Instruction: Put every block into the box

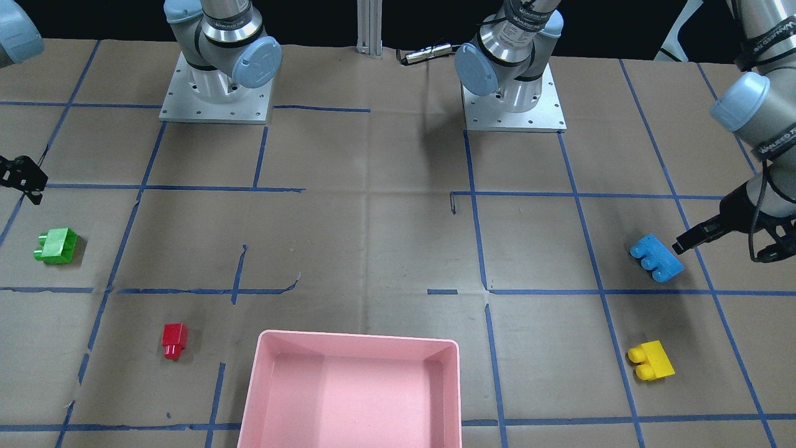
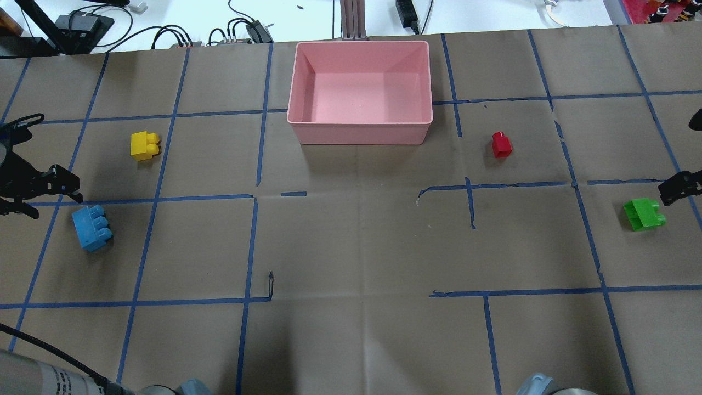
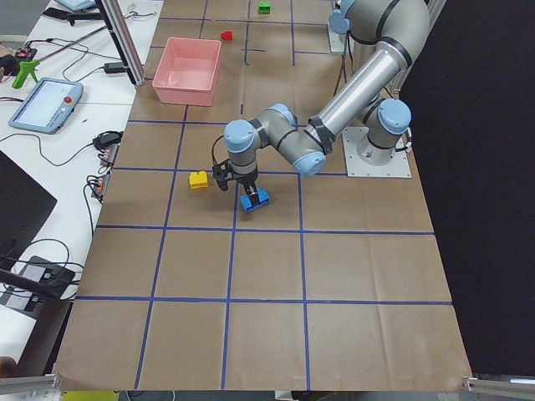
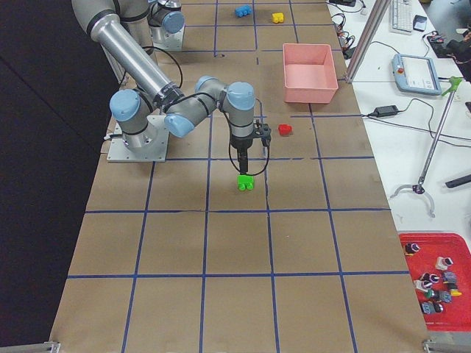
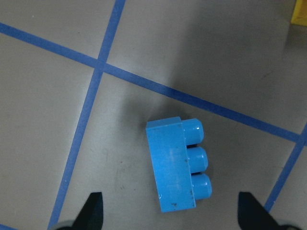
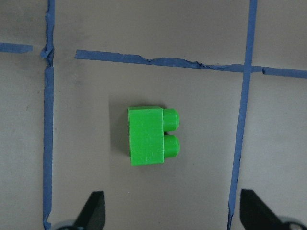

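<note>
Starting at the table's left end: the left gripper [image 5: 172, 214] hangs fingers-down over the blue block [image 5: 173, 165], jaws spread wide and touching nothing. The block lies on its side near the left edge, its three studs pointing sideways, just beside a blue tape line [image 5: 201, 103].

Moving out toward the far edge, the yellow block [image 2: 143, 146] is also on its side. It sits roughly between the blue one and the box's left end.

At the middle of the far edge sits the pink box [image 2: 359, 135], its long wall facing the robot. A metal post [image 2: 351, 19] rises right behind it, and cables [image 2: 170, 33] trail along just beyond the table's far edge. All four blocks lie out on the brown paper [image 2: 356, 247], outside the box.

Further right is the little red block [image 2: 501, 145], near the box's right end, between it and the green one.

At the right end, the green block [image 6: 149, 136] lies on its side near the right edge, two studs pointing sideways, boxed in by tape lines. The right gripper [image 6: 172, 214] hangs straight above it, fingers wide apart and holding nothing.

Off the table's right side, a red tray [image 4: 434, 276] of small parts sits on the side bench.
</note>
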